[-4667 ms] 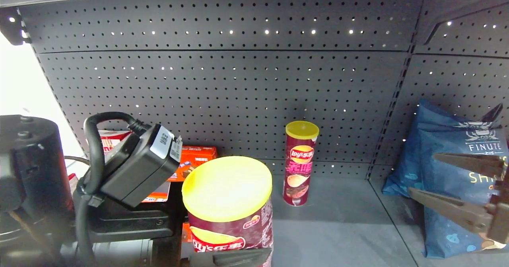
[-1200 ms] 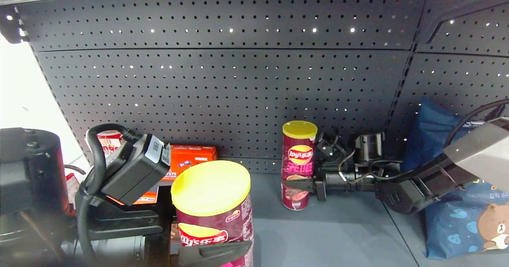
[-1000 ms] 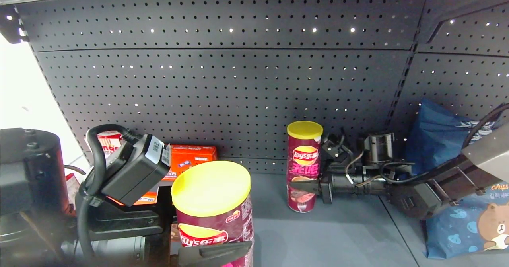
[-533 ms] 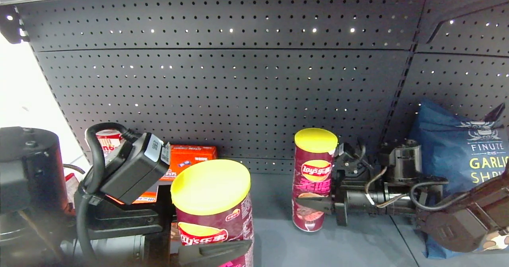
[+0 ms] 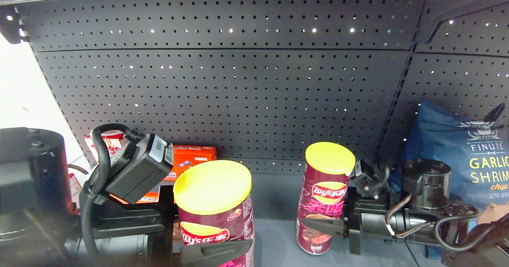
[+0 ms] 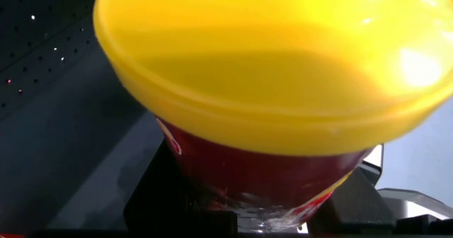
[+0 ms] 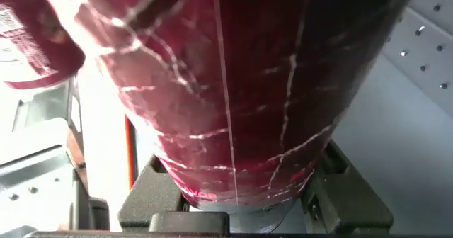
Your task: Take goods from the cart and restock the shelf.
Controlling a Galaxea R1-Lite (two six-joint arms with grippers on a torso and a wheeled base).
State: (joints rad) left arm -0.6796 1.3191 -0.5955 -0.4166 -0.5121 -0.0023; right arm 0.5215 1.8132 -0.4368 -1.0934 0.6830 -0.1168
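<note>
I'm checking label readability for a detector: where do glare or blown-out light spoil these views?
Head view: the opening left of the pegboard is blown out white; light pricks through its holes. Left wrist view: glare spots on the left can's yellow lid. Right wrist view: streaky reflections across the right can wrapper.

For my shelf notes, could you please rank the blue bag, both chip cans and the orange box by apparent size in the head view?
1. blue bag
2. near chip can, in the left gripper
3. far chip can, in the right gripper
4. orange box, partly hidden
Cans may match; nearness makes that unsure.
</note>
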